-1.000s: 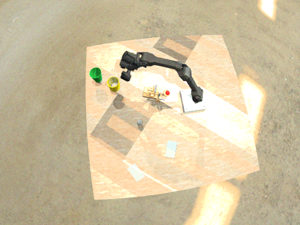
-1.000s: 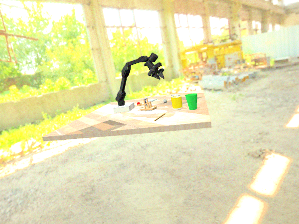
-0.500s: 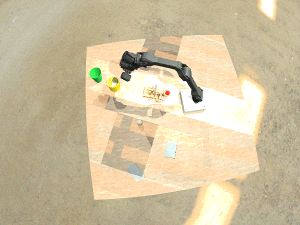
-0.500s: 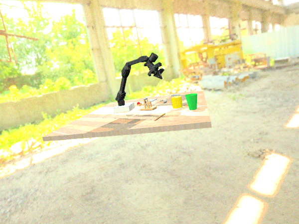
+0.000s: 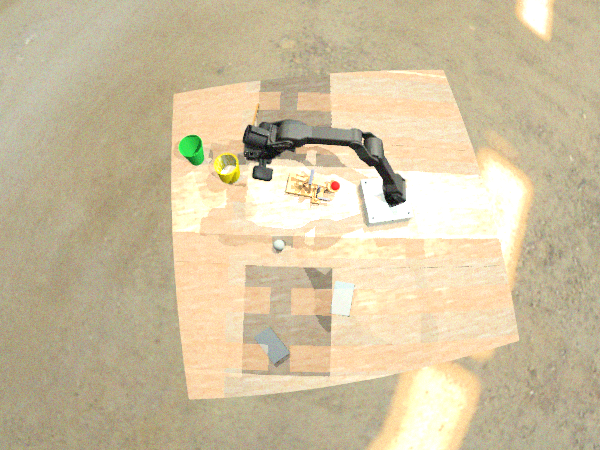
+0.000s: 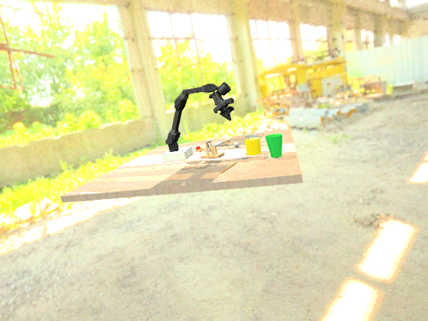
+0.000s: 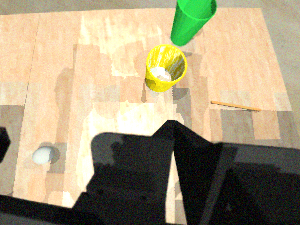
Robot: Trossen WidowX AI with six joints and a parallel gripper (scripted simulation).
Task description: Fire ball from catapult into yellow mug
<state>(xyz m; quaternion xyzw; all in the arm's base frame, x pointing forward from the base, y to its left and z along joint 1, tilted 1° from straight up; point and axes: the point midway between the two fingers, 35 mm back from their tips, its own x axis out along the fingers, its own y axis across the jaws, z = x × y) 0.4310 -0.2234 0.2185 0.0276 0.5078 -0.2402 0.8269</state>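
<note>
We see a wooden worktop (image 5: 400,295) (image 6: 143,191) (image 7: 115,30) in a derelict hall: two cups, one catapult (image 5: 300,186) (image 6: 212,155) mid-worktop, one red ball (image 5: 335,185) (image 6: 198,148) at its end. Our jaws are pressed together above, pinching nothing.

Slim black jointed arm (image 5: 332,135) (image 6: 177,112), chunky cylindrical wrist housing
</note>
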